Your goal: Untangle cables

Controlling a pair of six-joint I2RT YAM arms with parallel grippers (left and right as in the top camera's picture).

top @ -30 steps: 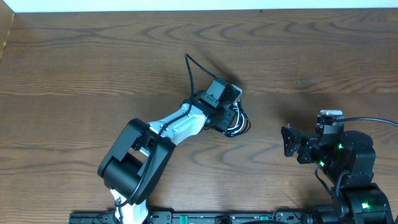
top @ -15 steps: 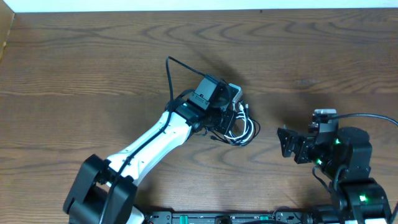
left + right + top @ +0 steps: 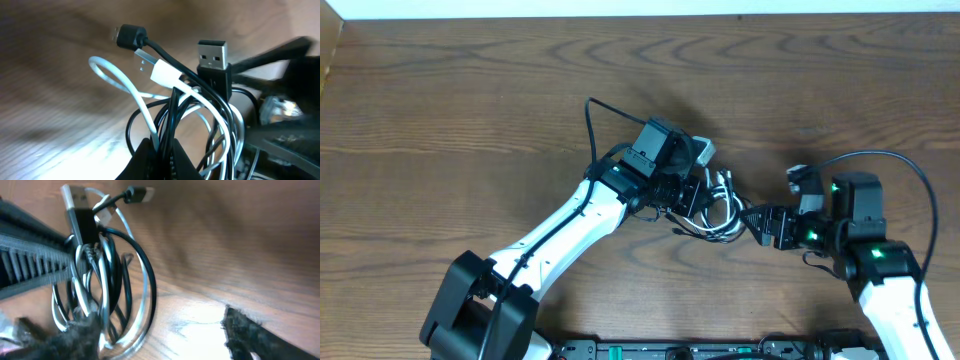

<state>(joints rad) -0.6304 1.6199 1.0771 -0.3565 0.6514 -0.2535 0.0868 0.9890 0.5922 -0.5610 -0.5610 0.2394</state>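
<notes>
The black cable (image 3: 172,62) and the white cable (image 3: 112,75) form one tangled bundle of loops (image 3: 715,208) near the table's middle. My left gripper (image 3: 688,196) is shut on the bundle's strands (image 3: 161,150), with plug ends sticking out above. In the right wrist view the loops (image 3: 107,275) hang at the left, with a black plug (image 3: 82,215) on top. My right gripper (image 3: 760,222) is open just right of the bundle, one finger against the loops and the other (image 3: 250,330) apart over the bare table.
The wooden table (image 3: 470,110) runs in all directions. A thick black arm wire (image 3: 590,125) arches above the left arm, and another (image 3: 890,165) loops over the right arm. The table's far edge runs along the top.
My left gripper carried the bundle right, then held. My right arm swung down and left until its open fingers reached the bundle's right side.
</notes>
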